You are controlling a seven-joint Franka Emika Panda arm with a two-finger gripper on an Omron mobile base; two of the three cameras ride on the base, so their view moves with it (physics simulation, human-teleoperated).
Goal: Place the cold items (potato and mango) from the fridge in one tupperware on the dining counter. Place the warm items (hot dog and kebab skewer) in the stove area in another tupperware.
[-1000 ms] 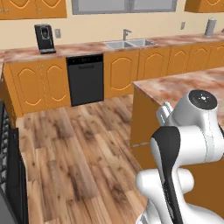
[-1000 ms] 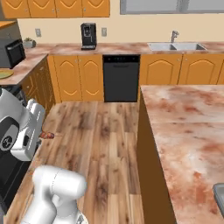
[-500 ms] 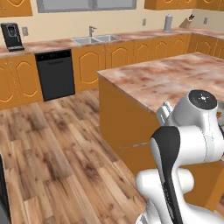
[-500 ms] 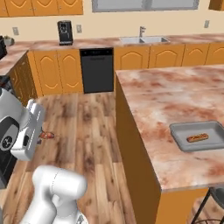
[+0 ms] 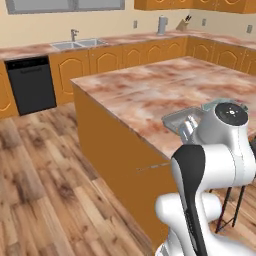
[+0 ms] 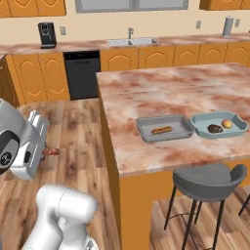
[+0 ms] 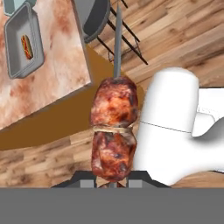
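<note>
jaws (image 7: 112, 183) clamp the kebab skewer (image 7: 113, 131) above the wood floor (image 7: 175, 39).

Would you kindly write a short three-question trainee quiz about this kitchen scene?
1. True or false: the grey tupperware already holds the hot dog.
2. What do the jaws hold?
A. the kebab skewer
B. a spoon
C. nothing
3. Fill in: the teal tupperware holds ___ items.

Key: 1 true; 2 A; 3 two.
</note>
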